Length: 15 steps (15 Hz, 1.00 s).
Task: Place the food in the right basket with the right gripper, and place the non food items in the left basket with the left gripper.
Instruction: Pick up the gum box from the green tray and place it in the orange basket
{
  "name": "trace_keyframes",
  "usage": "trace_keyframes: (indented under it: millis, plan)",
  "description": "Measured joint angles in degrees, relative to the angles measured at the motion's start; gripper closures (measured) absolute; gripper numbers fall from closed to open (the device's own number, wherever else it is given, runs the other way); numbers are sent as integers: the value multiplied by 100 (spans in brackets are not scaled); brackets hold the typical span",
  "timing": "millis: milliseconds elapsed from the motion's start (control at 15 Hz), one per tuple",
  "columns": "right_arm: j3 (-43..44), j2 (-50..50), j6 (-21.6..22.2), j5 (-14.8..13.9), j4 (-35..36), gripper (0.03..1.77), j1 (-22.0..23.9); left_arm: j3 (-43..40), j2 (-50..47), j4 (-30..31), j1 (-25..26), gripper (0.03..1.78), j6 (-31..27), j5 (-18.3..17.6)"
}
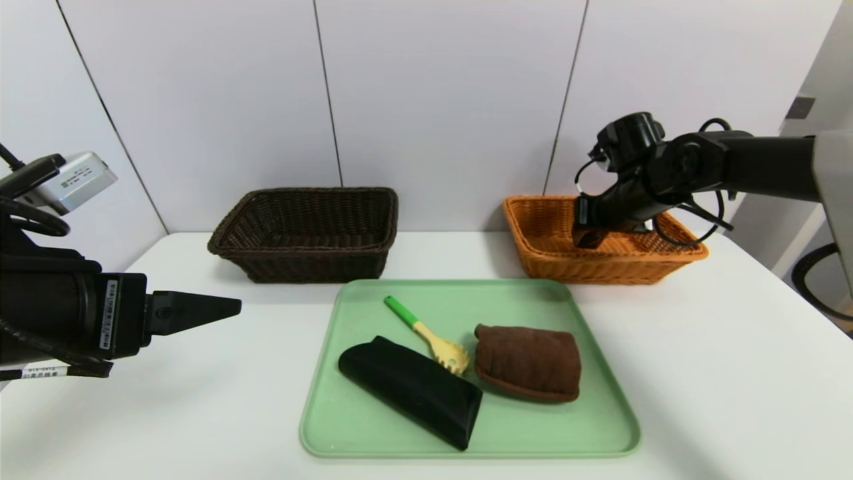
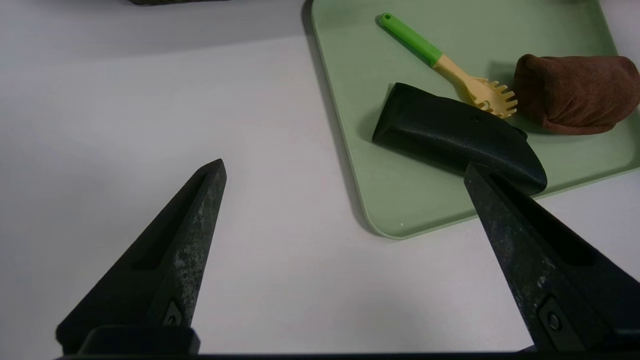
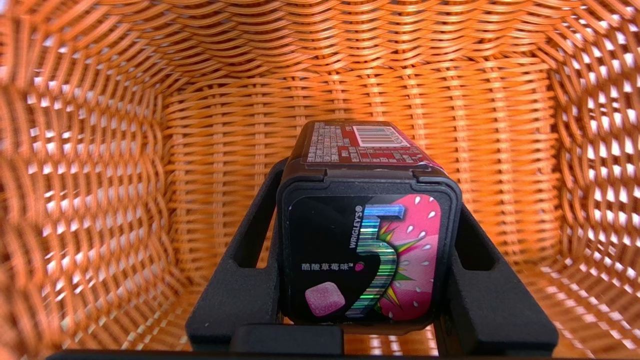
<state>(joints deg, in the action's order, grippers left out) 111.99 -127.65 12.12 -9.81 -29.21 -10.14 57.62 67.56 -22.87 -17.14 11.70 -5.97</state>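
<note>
At the upper right of the head view, the right gripper (image 1: 590,237) reaches down inside the orange basket (image 1: 533,233), its jaws clamped on the gum box (image 3: 367,240). At the left edge the left gripper (image 2: 345,170) hovers over the table (image 1: 700,373) with jaws spread wide. On the green tray (image 1: 533,427) lie the black pouch (image 1: 413,390), pasta spoon (image 1: 430,337) and brown towel (image 1: 530,363). The dark basket (image 1: 306,233) stands at upper centre-left.
</note>
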Motion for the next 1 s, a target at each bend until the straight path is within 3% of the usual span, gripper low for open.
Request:
trace_keyframes:
  millis: [333,733,1000]
  plan:
    - [5,-129,-79,15,50,104,44,-38,-23,2,0,12,22,5]
    - [2,-166,-85,78,13,56,94,-41,-26,22,0,12,23,2]
    - [-1,28,-82,102,-141,37,78,-35,-33,33,0,12,23,5]
